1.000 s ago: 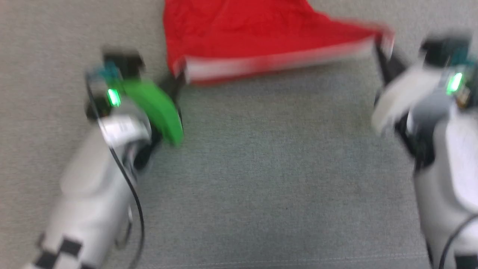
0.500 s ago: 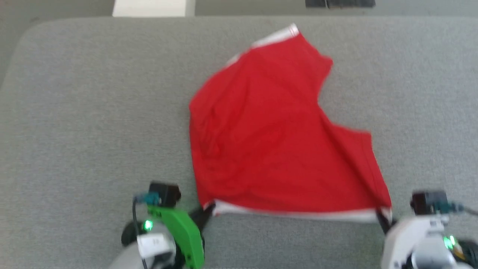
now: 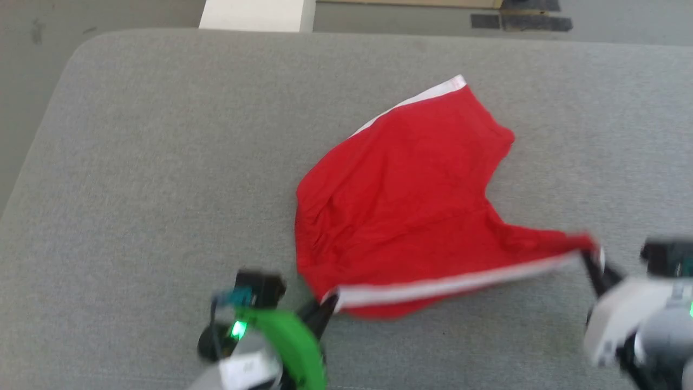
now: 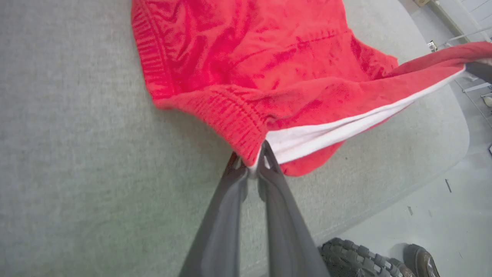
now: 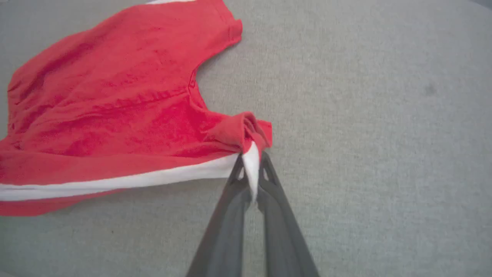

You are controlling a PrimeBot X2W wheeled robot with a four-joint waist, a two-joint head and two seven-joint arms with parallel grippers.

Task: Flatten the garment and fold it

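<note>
The garment (image 3: 411, 200) is bright red cloth with a white stripe along its near edge, lying spread on the grey table. My left gripper (image 3: 329, 303) is shut on its near left corner, by the ribbed red band (image 4: 234, 119). My right gripper (image 3: 593, 262) is shut on the near right corner, where the white stripe ends (image 5: 251, 161). The near edge is stretched between the two grippers and lifted slightly off the surface. A far leg with white trim (image 3: 433, 95) lies flat on the table.
The grey felt-covered table (image 3: 162, 162) has a rounded far-left corner. A white block (image 3: 252, 13) and dark floor tape (image 3: 520, 21) lie beyond its far edge. In the left wrist view, a robot wheel (image 4: 353, 259) and a shoe (image 4: 423, 261) show below the table's edge.
The head camera has tilted up, so the whole garment and far table edge came into view. Both grippers keep their hold; the right one has pulled its corner farther right and slightly up.
</note>
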